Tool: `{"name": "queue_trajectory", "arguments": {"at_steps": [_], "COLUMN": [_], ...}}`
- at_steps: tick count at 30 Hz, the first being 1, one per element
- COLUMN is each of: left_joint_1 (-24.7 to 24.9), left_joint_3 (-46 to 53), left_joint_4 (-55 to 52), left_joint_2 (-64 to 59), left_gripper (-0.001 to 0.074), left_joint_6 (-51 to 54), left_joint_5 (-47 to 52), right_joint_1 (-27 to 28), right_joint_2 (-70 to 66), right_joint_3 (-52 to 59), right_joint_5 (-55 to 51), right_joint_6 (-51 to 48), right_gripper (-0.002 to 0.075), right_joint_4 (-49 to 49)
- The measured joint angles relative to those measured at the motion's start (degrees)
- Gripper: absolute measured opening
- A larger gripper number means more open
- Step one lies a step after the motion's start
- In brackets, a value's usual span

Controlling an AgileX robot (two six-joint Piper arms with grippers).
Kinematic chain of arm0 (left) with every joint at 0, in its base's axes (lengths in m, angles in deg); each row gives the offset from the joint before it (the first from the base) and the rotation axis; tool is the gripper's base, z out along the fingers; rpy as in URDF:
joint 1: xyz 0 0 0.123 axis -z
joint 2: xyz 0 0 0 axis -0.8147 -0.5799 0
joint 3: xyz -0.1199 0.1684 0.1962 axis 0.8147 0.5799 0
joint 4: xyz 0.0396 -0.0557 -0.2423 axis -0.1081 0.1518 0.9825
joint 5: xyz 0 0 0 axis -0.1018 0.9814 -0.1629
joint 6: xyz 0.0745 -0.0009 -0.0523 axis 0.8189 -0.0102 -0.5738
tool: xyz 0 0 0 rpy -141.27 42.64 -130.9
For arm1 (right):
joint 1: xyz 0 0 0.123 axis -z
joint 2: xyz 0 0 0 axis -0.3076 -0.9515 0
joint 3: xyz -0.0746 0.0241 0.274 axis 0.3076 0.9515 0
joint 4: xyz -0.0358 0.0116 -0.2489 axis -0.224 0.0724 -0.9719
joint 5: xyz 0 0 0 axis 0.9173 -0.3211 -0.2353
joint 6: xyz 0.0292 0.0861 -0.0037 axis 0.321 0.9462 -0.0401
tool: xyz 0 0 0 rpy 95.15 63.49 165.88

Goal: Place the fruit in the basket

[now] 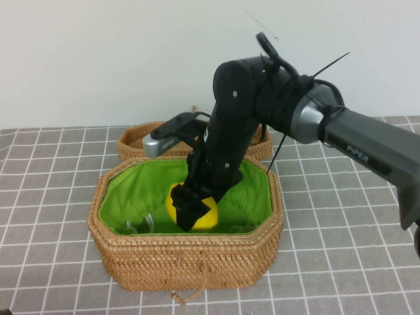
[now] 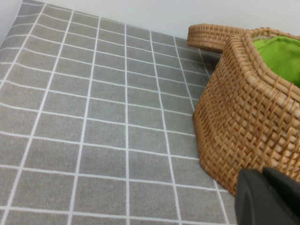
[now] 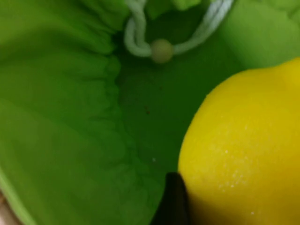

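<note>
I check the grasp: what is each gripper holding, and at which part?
The right gripper, down inside the basket, grips the lemon across its middle. The left gripper, beside the basket, holds nothing visible.

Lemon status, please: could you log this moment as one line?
right gripper inside basket, at lemon | lemon over green lining, release unconfirmed | left gripper parked beside basket

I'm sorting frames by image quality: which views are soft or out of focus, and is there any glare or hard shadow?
High view: even light, sharp, no glare; right gripper on the yellow oval lemon inside the green-lined woven rattan basket. Right wrist view: lemon very close and soft-edged, white drawstring cord blurred. Left wrist view: grey grid tablecloth crisp, left gripper a dark blur.
</note>
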Motion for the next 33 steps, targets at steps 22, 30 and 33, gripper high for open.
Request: {"name": "queue_trajectory", "arguments": {"at_steps": [22, 30, 33], "left_joint_1": [0.0, 0.0, 0.0], "left_joint_3": [0.0, 0.0, 0.0], "left_joint_4": [0.0, 0.0, 0.0], "left_joint_2": [0.0, 0.0, 0.0], "left_gripper": [-0.0002, -0.0002, -0.0003], "left_joint_6": [0.0, 0.0, -0.1], "left_joint_5": [0.0, 0.0, 0.0], "right_joint_1": [1.1, 1.9, 1.9], "right_joint_2": [7.9, 21.5, 25.8], "right_joint_3": [-2.8, -2.8, -2.4], "right_joint_5": [0.0, -0.3, -0.4], "right_joint_6": [5.5, 7.9, 9.6], "right_gripper": [0.0581, 0.0066, 0.0021], "right_joint_4": [-5.1, -14.3, -16.8]}}
